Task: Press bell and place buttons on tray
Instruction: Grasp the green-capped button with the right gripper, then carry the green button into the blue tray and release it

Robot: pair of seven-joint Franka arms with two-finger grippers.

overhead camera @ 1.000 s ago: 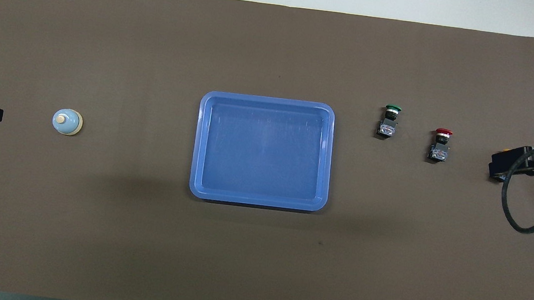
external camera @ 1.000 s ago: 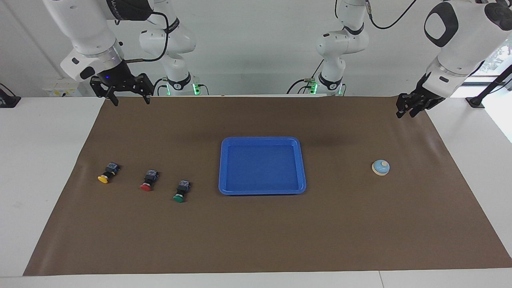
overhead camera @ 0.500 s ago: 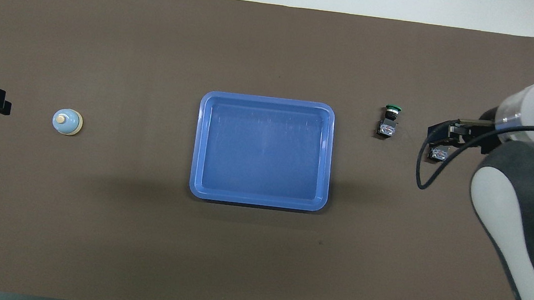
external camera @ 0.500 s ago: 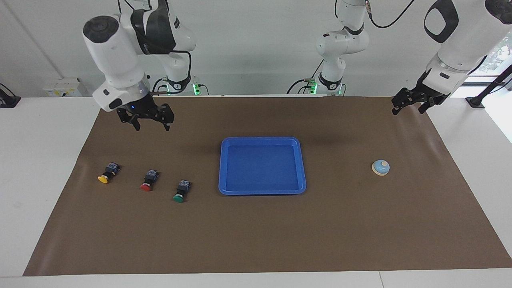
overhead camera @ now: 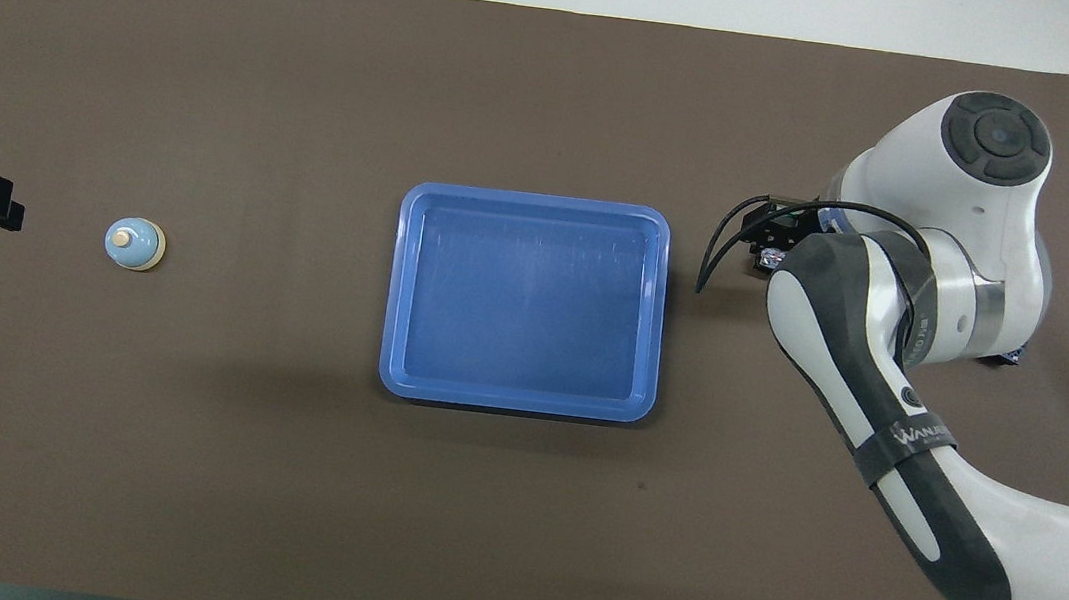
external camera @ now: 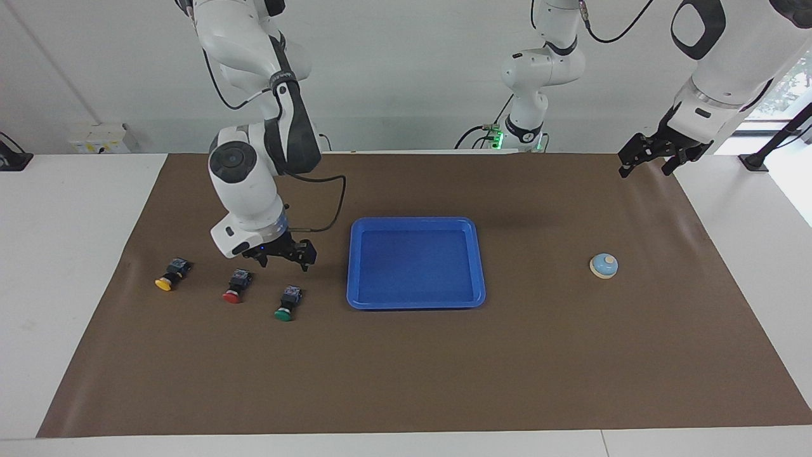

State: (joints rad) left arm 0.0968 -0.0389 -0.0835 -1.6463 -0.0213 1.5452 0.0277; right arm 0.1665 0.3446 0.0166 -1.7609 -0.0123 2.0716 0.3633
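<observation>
Table (external camera: 70, 254) white, overlaid with a smooth matte brown mat (external camera: 406, 368). One tray (external camera: 415, 303), flat bright-blue glossy plastic, rectangular with rounded corners and a raised rim, lies at mid-mat with nothing in it. One bell (external camera: 604, 266), a small light-blue dome on a cream base with a cream knob, stands toward the left arm's end of the table, well apart from the tray. Three buttons, each a black boxy body with a round cap, lie in a row toward the right arm's end: yellow button (external camera: 169, 276), red button (external camera: 236, 286), green button (external camera: 288, 303), the green one nearest the tray. None is on the tray.

Right gripper (external camera: 284, 254) hangs low over the mat just above the red and green buttons, jaws spread wide, holding nothing. Left gripper (external camera: 653, 155) hangs over the mat's edge at its own end, jaws spread apart, holding nothing.
</observation>
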